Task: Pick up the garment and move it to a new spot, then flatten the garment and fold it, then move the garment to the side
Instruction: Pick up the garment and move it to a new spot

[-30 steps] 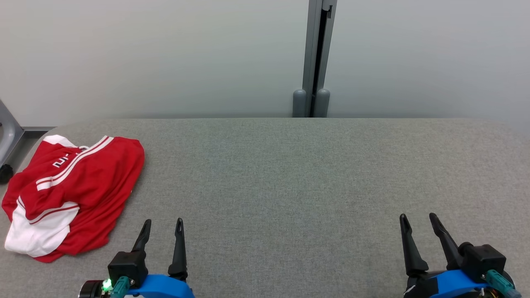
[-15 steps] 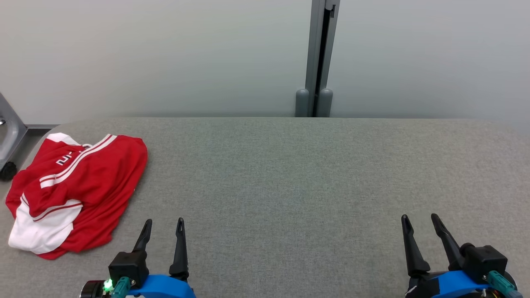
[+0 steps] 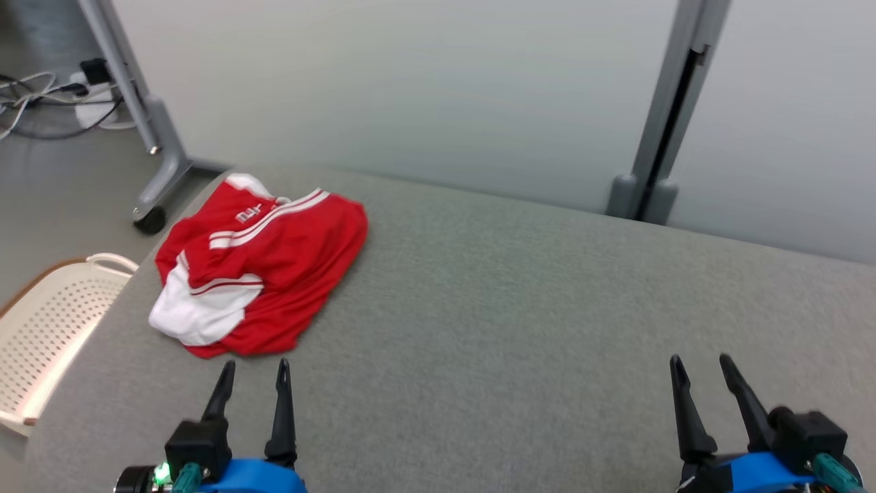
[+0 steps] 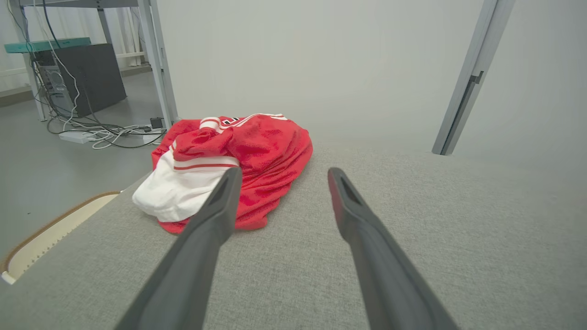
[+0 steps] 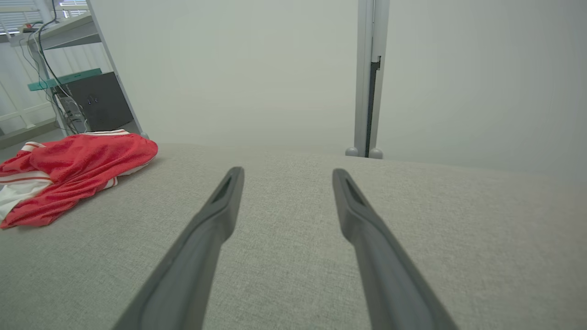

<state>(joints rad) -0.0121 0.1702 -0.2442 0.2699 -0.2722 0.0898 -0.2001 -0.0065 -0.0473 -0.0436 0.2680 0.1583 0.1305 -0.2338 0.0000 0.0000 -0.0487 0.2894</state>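
Left gripper [image 3: 254, 363] and right gripper [image 3: 700, 357] gape wide, empty; the view has swung left, so the crumpled red-and-white fabric garment [image 3: 274, 274] lies just ahead of the left one, reachable.

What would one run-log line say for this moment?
stage: garment not yet picked up | red-and-white garment: crumpled, by left edge of table | left gripper: open, empty, just short of garment | right gripper: open, empty

Red garment [image 3: 274, 267] with white stripe trim, a white panel at its near end and white lettering too small to read. It lies crumpled in a loose heap, not flattened, on the grey surface [image 3: 520, 308] near the far left corner and close to the rounded edge.
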